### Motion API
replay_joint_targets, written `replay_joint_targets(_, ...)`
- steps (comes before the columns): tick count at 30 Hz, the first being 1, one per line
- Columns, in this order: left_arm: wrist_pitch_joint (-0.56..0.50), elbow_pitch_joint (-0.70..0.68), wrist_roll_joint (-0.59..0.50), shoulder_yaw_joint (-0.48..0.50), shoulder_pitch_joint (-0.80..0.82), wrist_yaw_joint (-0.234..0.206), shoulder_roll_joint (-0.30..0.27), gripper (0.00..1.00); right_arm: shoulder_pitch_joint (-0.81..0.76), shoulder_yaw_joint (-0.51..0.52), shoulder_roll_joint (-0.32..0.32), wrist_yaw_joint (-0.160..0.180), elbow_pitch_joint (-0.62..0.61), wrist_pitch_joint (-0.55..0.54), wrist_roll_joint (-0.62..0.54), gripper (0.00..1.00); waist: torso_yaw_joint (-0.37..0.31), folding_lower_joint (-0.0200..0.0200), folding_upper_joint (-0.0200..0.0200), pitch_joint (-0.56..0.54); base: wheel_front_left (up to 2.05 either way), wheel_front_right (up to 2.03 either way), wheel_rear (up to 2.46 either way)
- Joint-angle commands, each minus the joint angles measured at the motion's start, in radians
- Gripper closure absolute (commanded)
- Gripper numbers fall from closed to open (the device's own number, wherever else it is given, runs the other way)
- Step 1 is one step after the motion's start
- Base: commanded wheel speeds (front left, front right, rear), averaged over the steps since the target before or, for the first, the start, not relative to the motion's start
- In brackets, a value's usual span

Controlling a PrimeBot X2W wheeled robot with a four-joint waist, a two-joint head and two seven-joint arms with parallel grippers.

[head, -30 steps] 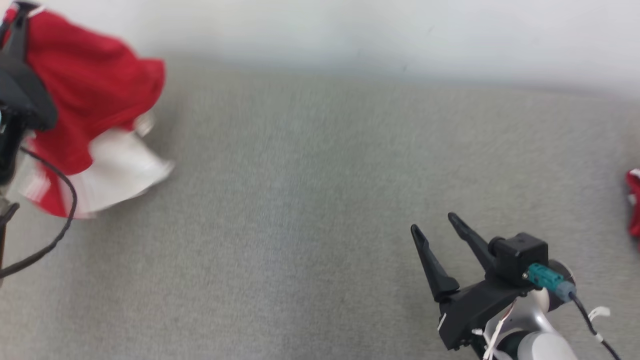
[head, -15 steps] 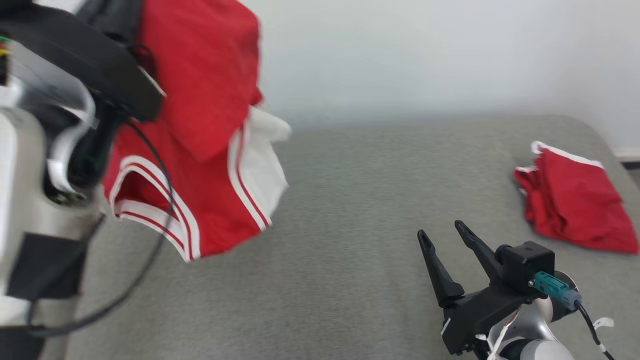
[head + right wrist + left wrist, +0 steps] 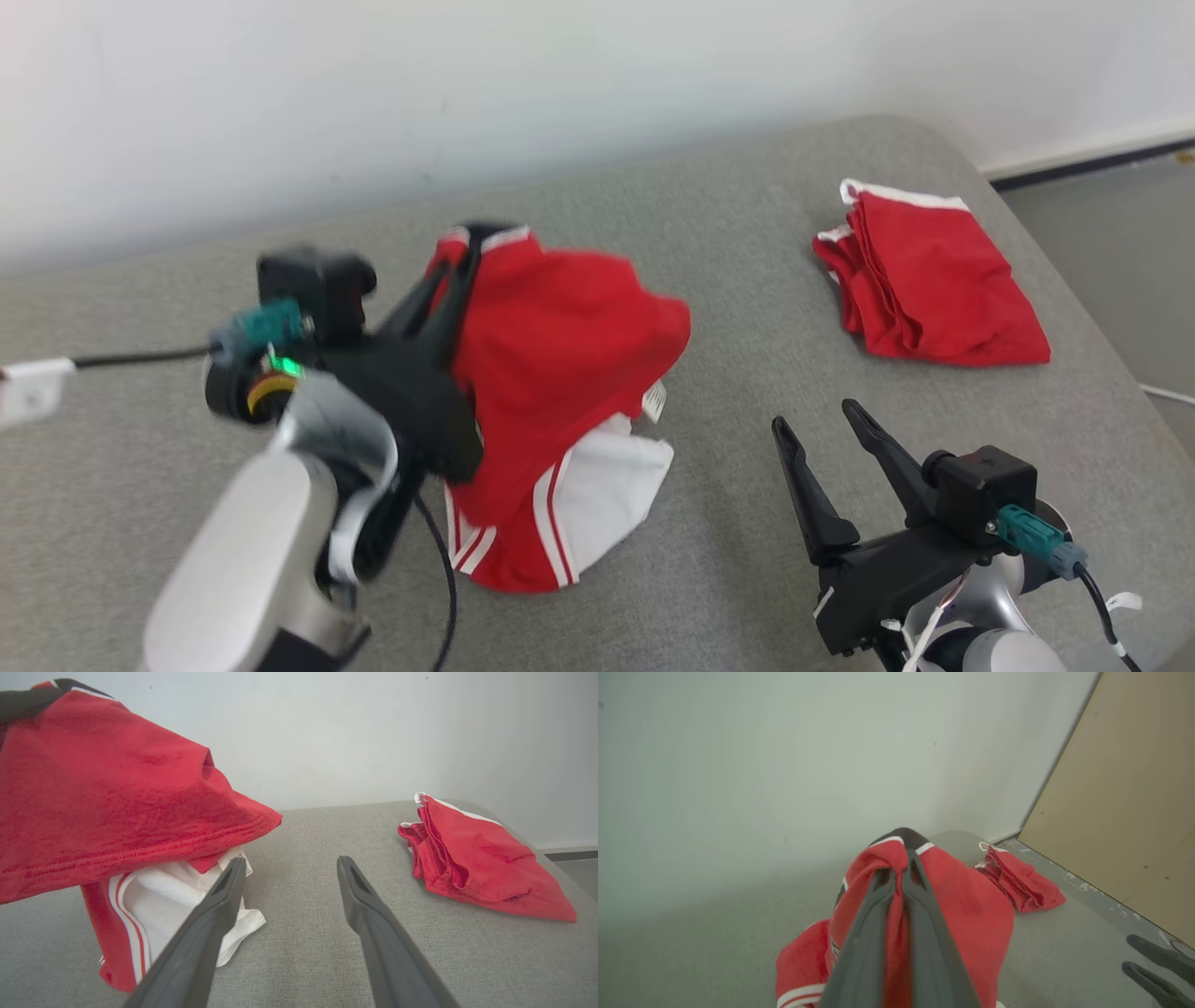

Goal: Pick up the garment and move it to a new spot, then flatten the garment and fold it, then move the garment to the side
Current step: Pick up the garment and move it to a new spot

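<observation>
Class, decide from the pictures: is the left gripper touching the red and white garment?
Touching. The left wrist view shows the left gripper shut on a fold of the red and white garment, cloth hanging on both sides.

The head view looks steeply down from above the near edge of the grey padded bench (image 3: 709, 224), reaching across it to the white wall (image 3: 467, 84). The left wrist view rides higher, pressed close against the red-and-white garment (image 3: 971, 905), and faces the wall and the bench's far right corner. The right wrist view sits low over the bench, nearly level, facing the wall. All 3 share the red-and-white garment and the folded red garment (image 3: 934, 289) near that corner.
</observation>
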State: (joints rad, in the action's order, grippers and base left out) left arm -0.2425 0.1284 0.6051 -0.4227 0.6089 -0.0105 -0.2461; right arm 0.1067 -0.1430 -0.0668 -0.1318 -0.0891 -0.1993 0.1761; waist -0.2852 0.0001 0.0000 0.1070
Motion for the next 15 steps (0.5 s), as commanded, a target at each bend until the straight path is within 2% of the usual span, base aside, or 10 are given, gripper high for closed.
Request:
replay_joint_targets(1, 0.031, 0.034, -0.007, -0.008, -0.036, -0.006, 0.009, 1.00, 0.017, -0.003, 0.006, 0.002, 0.001, 0.008, 0.008, 0.00, -0.042, -0.0001, 0.0000, 0.061, 0.00, 0.00, 0.00)
replay_joint_targets(3, 0.073, 0.099, -0.018, -0.011, -0.071, -0.014, 0.020, 1.00, 0.018, -0.005, 0.008, 0.002, 0.008, 0.011, 0.006, 0.00, -0.034, -0.0001, 0.0000, 0.070, 0.00, 0.00, 0.00)
replay_joint_targets(5, 0.118, 0.161, -0.027, -0.023, -0.091, -0.003, 0.033, 1.00, 0.021, -0.006, 0.010, 0.002, 0.016, 0.014, 0.003, 0.00, -0.022, -0.0001, 0.0000, 0.073, 0.00, 0.00, 0.00)
replay_joint_targets(6, 0.136, 0.191, -0.025, -0.033, -0.102, 0.010, 0.040, 0.74, 0.026, -0.007, 0.010, 0.002, 0.019, 0.016, 0.003, 0.00, -0.015, -0.0001, 0.0000, 0.073, 0.00, 0.00, 0.00)
replay_joint_targets(7, 0.155, 0.216, -0.020, -0.045, -0.109, 0.030, 0.051, 0.16, 0.030, -0.007, 0.010, 0.002, 0.022, 0.017, 0.004, 0.00, -0.005, -0.0001, 0.0000, 0.070, 0.00, 0.00, 0.00)
replay_joint_targets(8, 0.177, 0.240, -0.012, -0.043, -0.115, 0.040, 0.060, 0.00, 0.034, -0.011, 0.011, 0.002, 0.025, 0.017, 0.004, 0.00, 0.003, -0.0001, 0.0000, 0.067, 0.00, 0.00, 0.00)
replay_joint_targets(15, 0.296, 0.321, 0.004, -0.043, -0.152, 0.083, 0.081, 0.00, 0.025, -0.005, 0.011, 0.002, 0.045, 0.015, 0.006, 0.00, 0.062, -0.0001, 0.0000, 0.020, 0.00, 0.00, 0.00)
